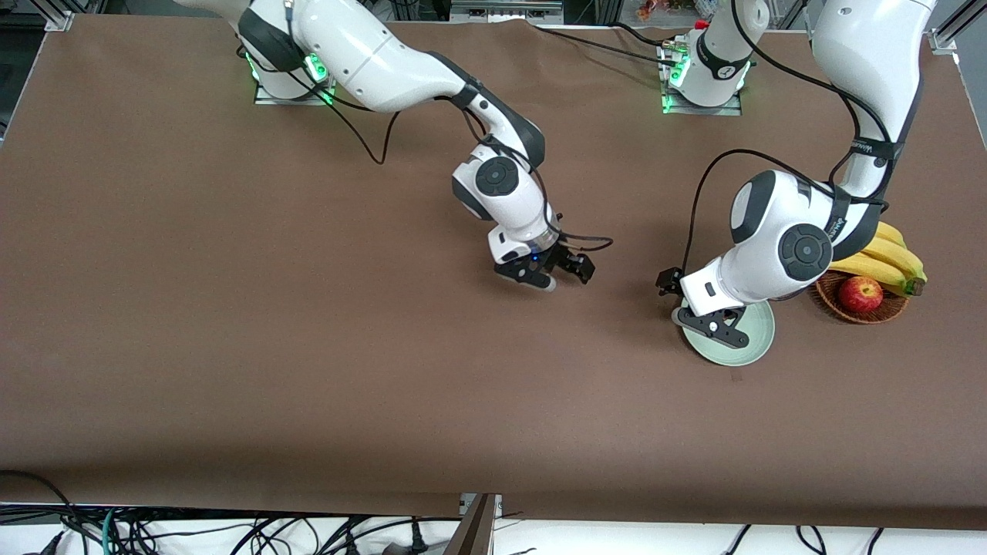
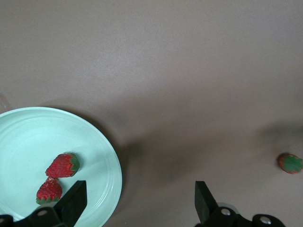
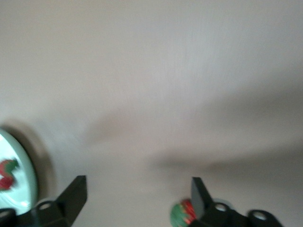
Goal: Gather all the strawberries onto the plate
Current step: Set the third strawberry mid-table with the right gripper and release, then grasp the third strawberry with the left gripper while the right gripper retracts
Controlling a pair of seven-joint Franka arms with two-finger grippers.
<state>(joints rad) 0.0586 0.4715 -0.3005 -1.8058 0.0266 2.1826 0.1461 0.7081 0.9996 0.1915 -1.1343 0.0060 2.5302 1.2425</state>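
The pale mint-green plate point(image 1: 754, 339) lies beside the basket, toward the left arm's end of the table. In the left wrist view the plate point(image 2: 28, 137) holds two red strawberries point(image 2: 63, 164) point(image 2: 49, 190) side by side. A third strawberry point(image 2: 289, 163) lies on the bare cloth apart from the plate. My left gripper point(image 1: 717, 325) is over the plate's rim, open and empty point(image 2: 139, 204). My right gripper point(image 1: 551, 271) is low over the middle of the table, open point(image 3: 138, 196). The third strawberry point(image 3: 182, 213) lies right by one of its fingers point(image 3: 201, 194), partly hidden by it.
A brown wicker basket point(image 1: 829, 297) with a red apple point(image 1: 860, 294) and bananas point(image 1: 887, 258) stands beside the plate at the left arm's end. Brown cloth covers the table. Cables run near both arm bases.
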